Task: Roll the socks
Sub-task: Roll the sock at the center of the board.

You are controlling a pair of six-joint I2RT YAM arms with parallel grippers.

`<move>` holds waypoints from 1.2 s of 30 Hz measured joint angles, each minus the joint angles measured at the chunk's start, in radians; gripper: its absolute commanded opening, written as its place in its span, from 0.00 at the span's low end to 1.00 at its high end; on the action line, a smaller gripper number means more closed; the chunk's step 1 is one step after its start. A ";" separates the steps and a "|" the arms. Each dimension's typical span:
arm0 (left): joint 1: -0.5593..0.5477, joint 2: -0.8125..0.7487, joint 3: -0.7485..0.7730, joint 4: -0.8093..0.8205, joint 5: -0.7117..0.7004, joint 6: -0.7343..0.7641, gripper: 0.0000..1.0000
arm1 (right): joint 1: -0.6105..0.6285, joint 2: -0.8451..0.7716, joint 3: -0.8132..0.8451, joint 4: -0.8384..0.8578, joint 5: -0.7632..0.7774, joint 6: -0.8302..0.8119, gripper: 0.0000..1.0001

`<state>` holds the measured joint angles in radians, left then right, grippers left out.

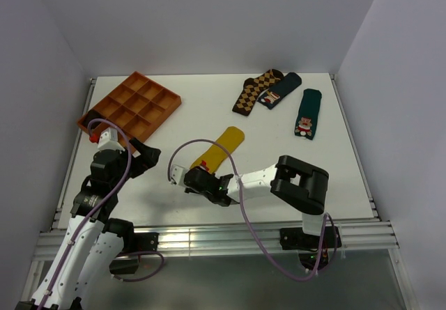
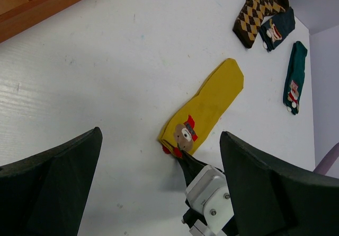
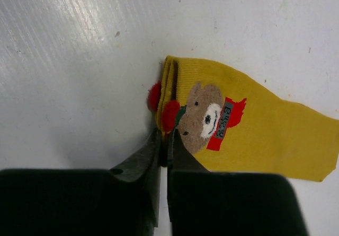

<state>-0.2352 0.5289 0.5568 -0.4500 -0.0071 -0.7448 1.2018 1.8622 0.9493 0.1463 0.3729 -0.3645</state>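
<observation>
1. Right fingers (image 3: 143, 164) stood pressed almost together, with only a thin slit between them, and their tips sat at the cuff edge of the yellow sock (image 3: 265, 135). To me they looked to be nipping that doubled edge, though the fabric between the tips was too hidden to be certain.
2. Away from those fingers the sock lay flat on the desk (image 1: 209, 108), stretched out at full length. Its bear figure (image 3: 204, 116) was just beyond the tips and its toe was at the far end.
3. The left fingers (image 2: 53, 183) were spread wide and held nothing. They hung above the desk off to the left of the right fingers, with the sock well apart from them.
4. Far beyond the right fingers and off to their right lay an argyle sock (image 1: 254, 93) and two dark green socks (image 1: 307, 113). None of them was touched. A wooden tray (image 1: 162, 122) sat just beyond the left fingers.
5. I judged this to be the very start of the roll. The cuff seemed to be gripped, but no fabric was turned over yet and the sock showed no curl anywhere.
6. The next move would call for raising the cuff a little and curling it over toward the toe without loosening the pinch.
7. The sock's body looked free to slide on the smooth desk. The left fingers might need to come in and steady it farther along.
8. A grip this close to the edge could let the thin fabric slip out as the turn begins.
</observation>
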 measured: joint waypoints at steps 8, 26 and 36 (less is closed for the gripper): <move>0.000 0.023 0.000 0.002 0.014 -0.001 0.99 | -0.022 -0.008 -0.010 0.021 -0.039 0.091 0.00; -0.022 0.119 -0.038 0.108 0.079 -0.062 0.99 | -0.383 -0.078 -0.138 0.172 -0.680 0.541 0.00; -0.105 0.196 -0.100 0.211 0.076 -0.126 0.99 | -0.537 -0.004 -0.245 0.430 -0.987 0.859 0.00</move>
<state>-0.3401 0.7246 0.4572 -0.2390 0.0692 -0.8703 0.6647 1.8580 0.7044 0.5766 -0.6140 0.4946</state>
